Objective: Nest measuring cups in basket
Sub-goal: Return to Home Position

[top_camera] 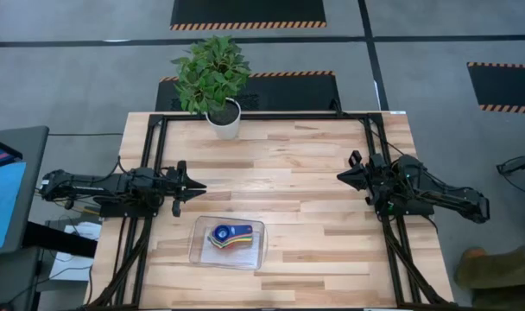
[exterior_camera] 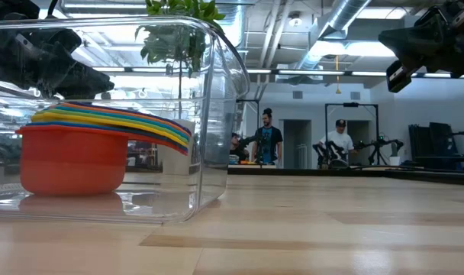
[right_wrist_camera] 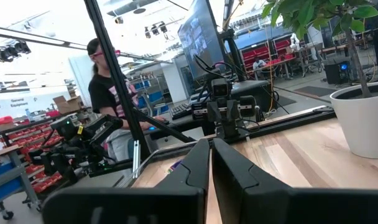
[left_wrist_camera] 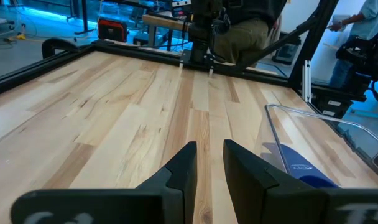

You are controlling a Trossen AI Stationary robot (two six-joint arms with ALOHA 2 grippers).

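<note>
Clear, glossy, round-cornered plastic basket (top_camera: 256, 252) on the pale wood-plank table (top_camera: 297, 160) holds nested rainbow-coloured plastic measuring cups (top_camera: 228, 235), while the left gripper (top_camera: 198, 187) has its fingers slightly apart and the right gripper (top_camera: 340, 176) has its fingers together.

Shown on grey floor (top_camera: 72, 78) with hazard-edged black mats (top_camera: 248, 10), beneath exposed ceiling ducts (exterior_camera: 354, 15), with several people (exterior_camera: 268, 137) beyond.

Low view. Clear basket (exterior_camera: 217, 114) fills the 9 o'clock side, standing on the pale wood worktop (exterior_camera: 331, 229). Inside it are the measuring cups (exterior_camera: 72, 160), nested: orange bowl lowest, coloured handles fanned flat toward 3 o'clock. Plant (exterior_camera: 175, 38) leaves show at 12 o'clock, partly through the basket wall. Right end effector (exterior_camera: 396, 72) hangs dark at 2 o'clock, clear of the worktop. Three people (exterior_camera: 267, 137) are far behind, centre to right of centre.
</note>
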